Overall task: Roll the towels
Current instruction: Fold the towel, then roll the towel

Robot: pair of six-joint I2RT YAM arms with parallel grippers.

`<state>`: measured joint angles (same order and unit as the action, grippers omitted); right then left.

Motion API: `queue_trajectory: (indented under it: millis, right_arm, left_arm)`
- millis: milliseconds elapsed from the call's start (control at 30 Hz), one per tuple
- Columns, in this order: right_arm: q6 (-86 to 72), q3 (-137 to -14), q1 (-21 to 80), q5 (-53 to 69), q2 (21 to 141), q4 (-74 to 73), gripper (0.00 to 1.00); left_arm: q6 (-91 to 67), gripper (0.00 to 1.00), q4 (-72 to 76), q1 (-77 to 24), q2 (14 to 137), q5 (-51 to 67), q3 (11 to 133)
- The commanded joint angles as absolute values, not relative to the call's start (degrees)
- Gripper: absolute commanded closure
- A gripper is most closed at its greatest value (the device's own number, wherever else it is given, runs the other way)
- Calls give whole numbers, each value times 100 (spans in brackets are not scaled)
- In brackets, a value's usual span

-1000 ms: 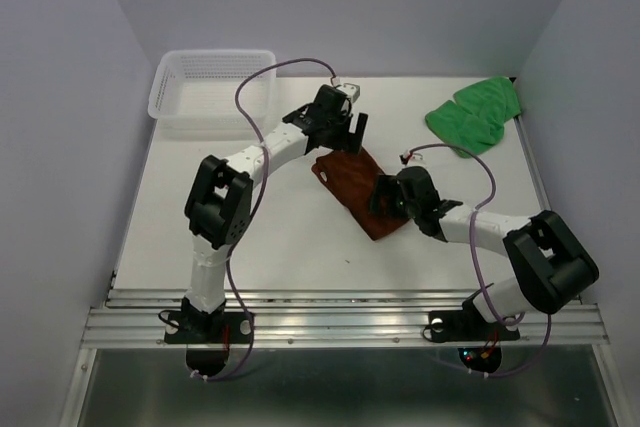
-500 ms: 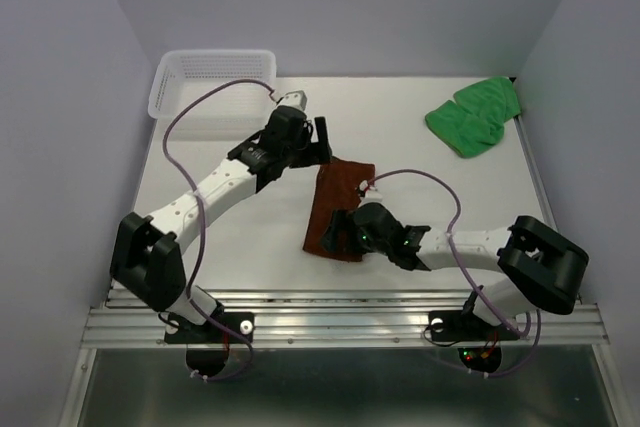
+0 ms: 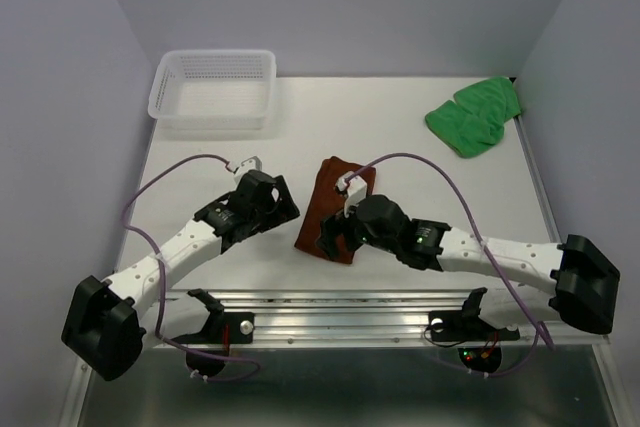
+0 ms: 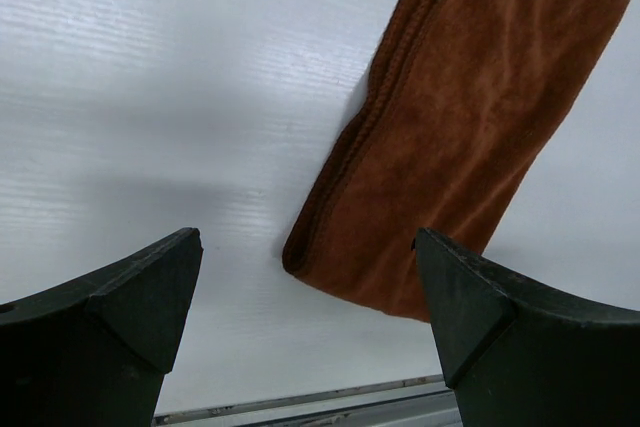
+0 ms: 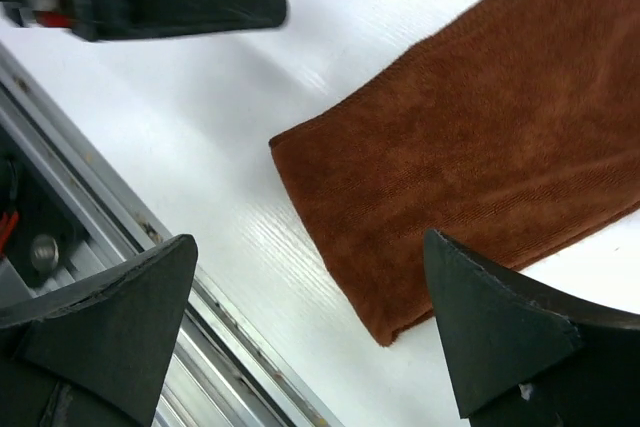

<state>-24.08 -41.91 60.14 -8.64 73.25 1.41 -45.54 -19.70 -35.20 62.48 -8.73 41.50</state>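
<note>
A brown towel (image 3: 326,204), folded into a long strip, lies flat near the table's front edge; it also shows in the left wrist view (image 4: 470,127) and the right wrist view (image 5: 480,157). My left gripper (image 3: 283,209) is open and empty, just left of the towel's near end. My right gripper (image 3: 335,237) is open and empty, above the towel's near end. A green towel (image 3: 473,117) lies crumpled at the back right.
A clear plastic basket (image 3: 213,89) stands at the back left. The metal rail (image 3: 330,299) runs along the table's front edge, close under both grippers. Purple cables loop over both arms.
Both arms have drawn back toward the front edge. The left gripper moved from the towel's far end to its near left side. The towel now lies nearer the front.
</note>
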Motion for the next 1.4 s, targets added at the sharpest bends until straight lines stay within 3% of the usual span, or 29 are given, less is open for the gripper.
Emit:
queue_trajectory:
  millis: [0,100,200,267,367,500,733,867,900,967,1300,1367]
  right_arm:
    - [-933,-4570,6345,-931,7364,-789,0]
    - [-425,-4745,6653,-1054,7672,-1080,0]
    - [-79,-4992,6776,-1494,8094,-1345,0]
    - [131,-5036,6776,-1512,8304,-1301,0]
    - [307,-5045,6776,-1337,8490,-1134,0]
    - [439,-5097,6776,-1240,8762,-1177,1]
    - [589,-5273,6776,-1308,9167,-1231,19]
    - [668,-5274,6829,-1318,9237,-1248,34]
    - [659,-5273,6829,-1371,9246,-1257,35]
    - [677,-5239,6829,-1433,9272,-1266,45]
    - [624,-5115,6829,-1459,9553,-1116,63]
    - [606,-5080,6829,-1407,9571,-1046,75]
  left_arm:
    - [-5053,1,-1758,-3533,6170,-431,3640]
    - [-5334,2,-1460,-3533,6258,-53,3420]
    - [-5493,9,-1178,-3542,6328,176,3182]
    - [-5537,16,-1047,-3533,6424,263,3138]
    - [-5537,36,-914,-3533,6731,430,3059]
    - [-5590,48,-546,-3568,6917,667,2883]
    - [-5572,62,-203,-3612,7268,773,2768]
    - [-5528,82,-176,-3630,7488,826,2786]
    - [-5537,93,-184,-3630,7506,817,2786]
    - [-5537,100,-193,-3630,7515,809,2786]
    - [-5537,100,-430,-3630,7163,897,2848]
    - [-5537,100,-527,-3630,7058,896,2856]
